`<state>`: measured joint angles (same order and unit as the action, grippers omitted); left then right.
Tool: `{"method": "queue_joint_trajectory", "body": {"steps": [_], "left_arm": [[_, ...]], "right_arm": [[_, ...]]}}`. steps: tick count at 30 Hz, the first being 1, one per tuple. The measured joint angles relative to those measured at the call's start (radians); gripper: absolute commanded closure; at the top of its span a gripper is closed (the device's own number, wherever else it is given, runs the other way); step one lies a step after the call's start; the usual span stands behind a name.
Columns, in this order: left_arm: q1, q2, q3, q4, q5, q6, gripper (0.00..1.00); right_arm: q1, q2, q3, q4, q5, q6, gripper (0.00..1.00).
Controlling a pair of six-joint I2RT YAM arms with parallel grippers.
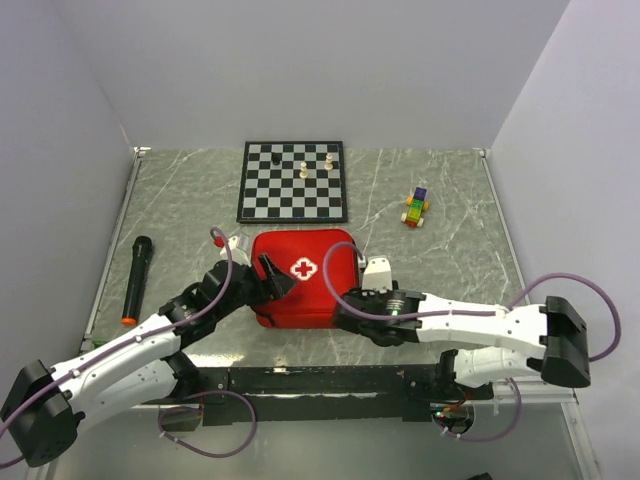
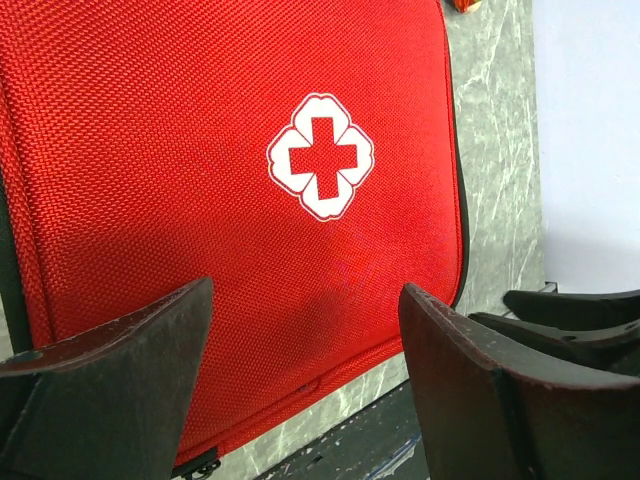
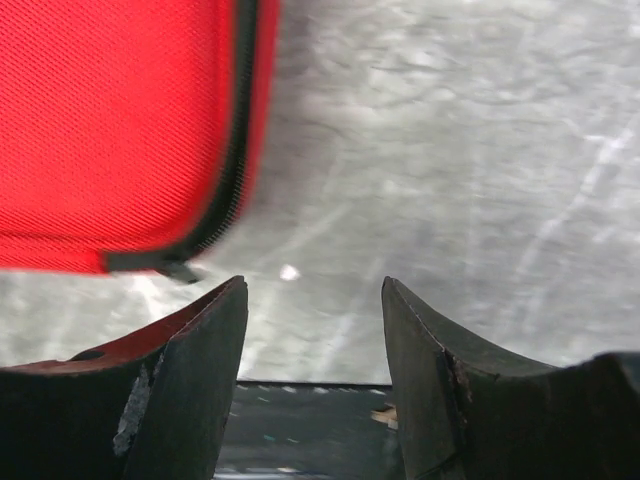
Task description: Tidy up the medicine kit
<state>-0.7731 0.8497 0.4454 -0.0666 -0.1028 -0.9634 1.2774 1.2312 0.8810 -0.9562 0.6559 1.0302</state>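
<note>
**Grey marbled table (image 1: 450,260): red kit lying between the two grippers**

The medicine kit (image 1: 300,285) is lying flat and shut on the table, cross emblem facing up. The left gripper (image 1: 272,272) is hovering over the kit's near left part. Its fingers are spread and pinching nothing, and the kit is lying directly beneath and ahead of them. The right gripper (image 1: 345,303) is standing just off the near right corner, fingers spread over bare table, with the kit lying ahead and to their left. Because the kit is square, no long axis is governing the approach. The left arm is judged the nearer.
</note>
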Motion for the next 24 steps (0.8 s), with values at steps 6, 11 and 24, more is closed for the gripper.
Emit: {"method": "queue_joint_trajectory", "body": {"steps": [6, 11, 24], "left_arm": [[0.001, -0.004, -0.004, 0.002, 0.000, 0.000, 0.19], [0.002, -0.006, -0.004, -0.002, -0.001, 0.000, 0.19], [0.009, -0.031, -0.013, -0.013, -0.010, 0.002, 0.19]], "right_arm": [[0.060, -0.050, -0.014, -0.038, 0.026, -0.034, 0.30], [0.095, -0.016, 0.003, 0.031, 0.022, -0.120, 0.30], [0.040, 0.145, 0.079, 0.028, 0.015, -0.132, 0.36]]}}
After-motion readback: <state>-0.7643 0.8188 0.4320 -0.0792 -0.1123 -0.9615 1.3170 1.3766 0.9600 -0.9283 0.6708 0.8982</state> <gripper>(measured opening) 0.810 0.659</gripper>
